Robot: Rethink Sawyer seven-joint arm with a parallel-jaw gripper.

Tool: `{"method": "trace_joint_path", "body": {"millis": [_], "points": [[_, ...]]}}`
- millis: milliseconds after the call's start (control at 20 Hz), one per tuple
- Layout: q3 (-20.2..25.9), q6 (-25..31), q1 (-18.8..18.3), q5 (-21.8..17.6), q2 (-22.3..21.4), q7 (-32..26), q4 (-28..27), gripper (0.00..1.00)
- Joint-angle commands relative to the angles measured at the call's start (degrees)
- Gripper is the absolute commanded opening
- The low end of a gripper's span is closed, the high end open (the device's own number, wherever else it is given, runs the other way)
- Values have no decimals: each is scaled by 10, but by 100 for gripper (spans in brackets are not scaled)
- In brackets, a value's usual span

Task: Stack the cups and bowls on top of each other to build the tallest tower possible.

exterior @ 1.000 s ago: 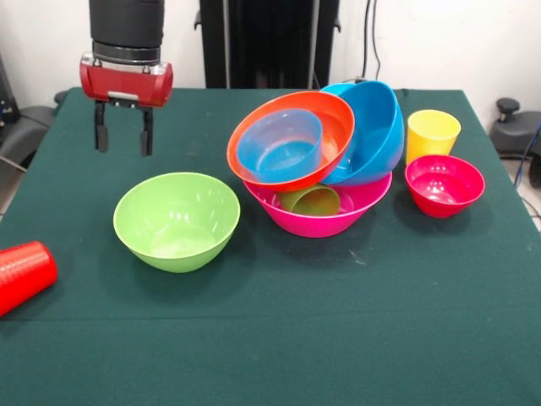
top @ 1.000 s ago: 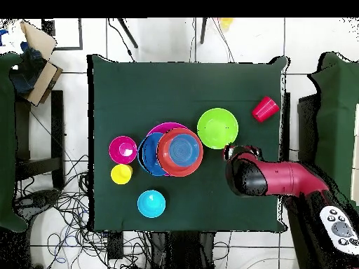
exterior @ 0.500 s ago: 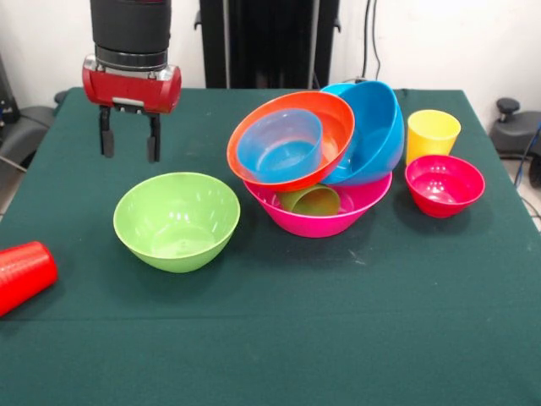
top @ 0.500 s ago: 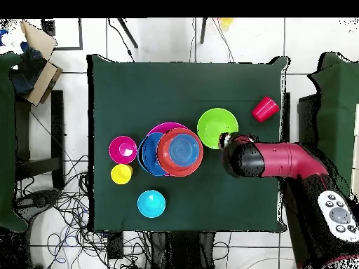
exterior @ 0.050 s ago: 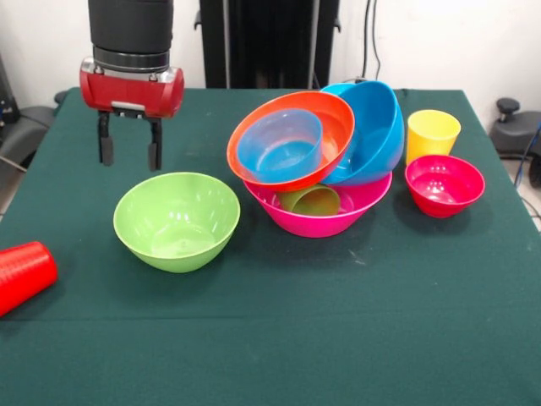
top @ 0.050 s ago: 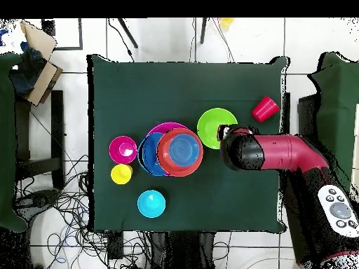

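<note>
Fingers spread, the red-and-black gripper (exterior @ 0.050 s ago: 129, 146) hangs just above the far rim of the glossy lime green plastic bowl (exterior @ 0.050 s ago: 177, 220); beside that bowl leans the pink-based tower of nested bowls (exterior @ 0.050 s ago: 317, 161), open green tablecloth (exterior @ 0.050 s ago: 279, 338) in front.

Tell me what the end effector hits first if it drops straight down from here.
Probably the far rim of the lime green bowl, or bare tablecloth just behind it. The open end effector points down, and overhead it overlaps that bowl's edge; depth is unclear.

Dark green tablecloth (exterior @ 0.050 s ago: 279, 338), white wall (exterior @ 0.050 s ago: 423, 42), tiled floor (top @ 0.050 s ago: 168, 42), perhaps cables (top @ 0.050 s ago: 63, 210)
</note>
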Motion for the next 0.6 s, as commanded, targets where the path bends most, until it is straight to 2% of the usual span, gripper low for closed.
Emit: {"method": "trace_joint_path", "body": {"millis": [50,200,600], "points": [[36,52,13,-7,21,-71,-33,100],[30,19,7,-28,45,-67,-29,100],[3,-83,-17,-86,76,-44,15,100]]}}
